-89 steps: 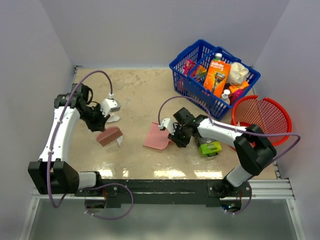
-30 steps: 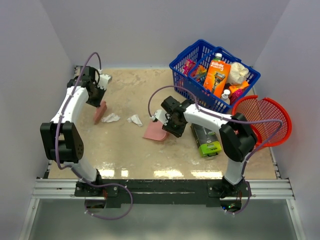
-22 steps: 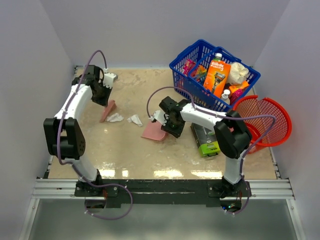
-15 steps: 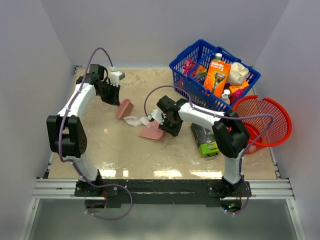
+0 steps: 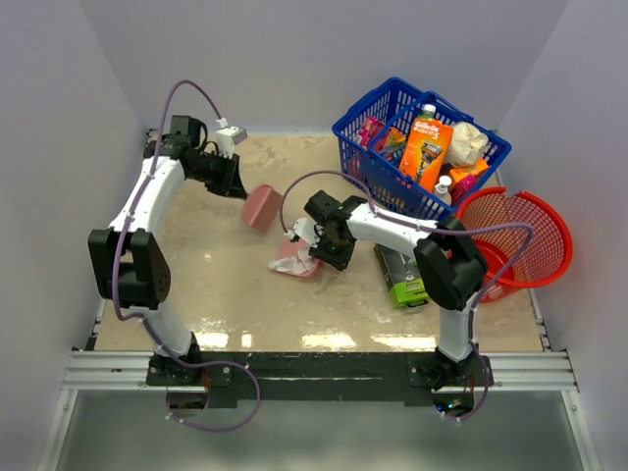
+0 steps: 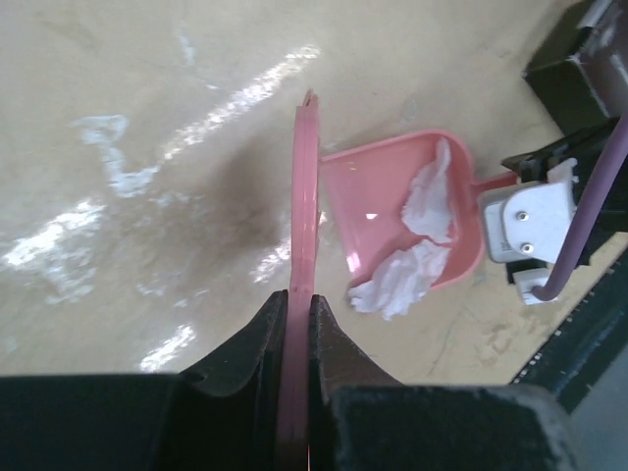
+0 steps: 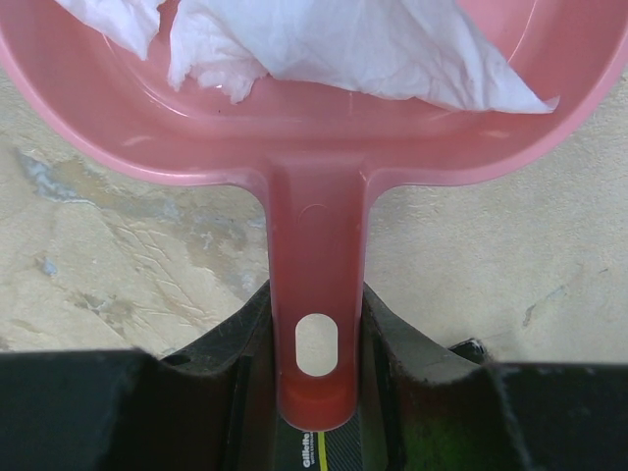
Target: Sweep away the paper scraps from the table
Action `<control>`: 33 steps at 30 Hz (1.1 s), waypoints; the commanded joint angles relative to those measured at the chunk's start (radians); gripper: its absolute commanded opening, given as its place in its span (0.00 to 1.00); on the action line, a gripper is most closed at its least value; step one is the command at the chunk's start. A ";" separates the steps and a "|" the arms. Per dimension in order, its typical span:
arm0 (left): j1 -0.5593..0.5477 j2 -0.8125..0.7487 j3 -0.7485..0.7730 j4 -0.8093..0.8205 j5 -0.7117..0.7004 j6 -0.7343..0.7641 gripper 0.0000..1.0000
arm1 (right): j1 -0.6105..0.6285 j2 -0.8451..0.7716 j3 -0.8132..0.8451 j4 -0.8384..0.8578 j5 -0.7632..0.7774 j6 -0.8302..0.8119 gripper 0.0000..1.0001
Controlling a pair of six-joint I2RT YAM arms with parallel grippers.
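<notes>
My left gripper (image 5: 238,184) (image 6: 297,304) is shut on a flat pink sweeper (image 5: 262,206) (image 6: 304,216), seen edge-on in the left wrist view and held well above the table (image 5: 216,285). Two white paper scraps (image 6: 430,201) (image 7: 343,44) lie inside the pink dustpan (image 5: 294,260) (image 6: 388,191) (image 7: 128,128), one hanging over its open lip. The sweeper is a short way back and left of the pan. My right gripper (image 5: 322,240) (image 7: 316,324) is shut on the dustpan's handle, with the pan resting on the table.
A blue basket (image 5: 417,147) full of packaged goods stands at the back right. A red mesh basket (image 5: 515,231) sits by the right edge. A green and black box (image 5: 404,275) lies just right of my right gripper.
My left arm swept the pink sweeper from the far left toward the centre, pushing two scraps into the dustpan, then lifted back. The right gripper shifted the pan slightly left.
</notes>
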 commanded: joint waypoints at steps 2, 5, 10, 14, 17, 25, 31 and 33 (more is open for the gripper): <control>0.018 -0.147 0.044 -0.074 -0.151 0.111 0.00 | 0.005 -0.080 -0.039 -0.029 0.015 -0.034 0.00; 0.019 -0.197 0.012 -0.119 -0.232 0.165 0.00 | 0.007 -0.126 -0.071 -0.039 0.043 -0.062 0.00; 0.019 -0.264 -0.080 -0.165 -0.373 0.226 0.00 | 0.019 -0.204 -0.137 -0.081 0.020 -0.114 0.00; 0.021 -0.283 -0.098 -0.259 -0.429 0.244 0.00 | 0.054 -0.241 -0.182 -0.108 0.020 -0.160 0.00; 0.022 -0.307 -0.158 -0.256 -0.424 0.240 0.00 | 0.082 -0.243 -0.192 -0.118 0.020 -0.165 0.00; 0.021 -0.284 -0.321 -0.205 -0.306 0.171 0.00 | 0.148 -0.168 -0.125 -0.139 0.020 -0.158 0.00; -0.012 -0.174 -0.330 -0.144 -0.081 0.079 0.00 | 0.176 -0.083 -0.039 -0.164 -0.013 -0.096 0.00; -0.047 -0.134 -0.313 -0.122 0.020 0.054 0.00 | 0.182 -0.068 -0.019 -0.165 -0.023 -0.074 0.00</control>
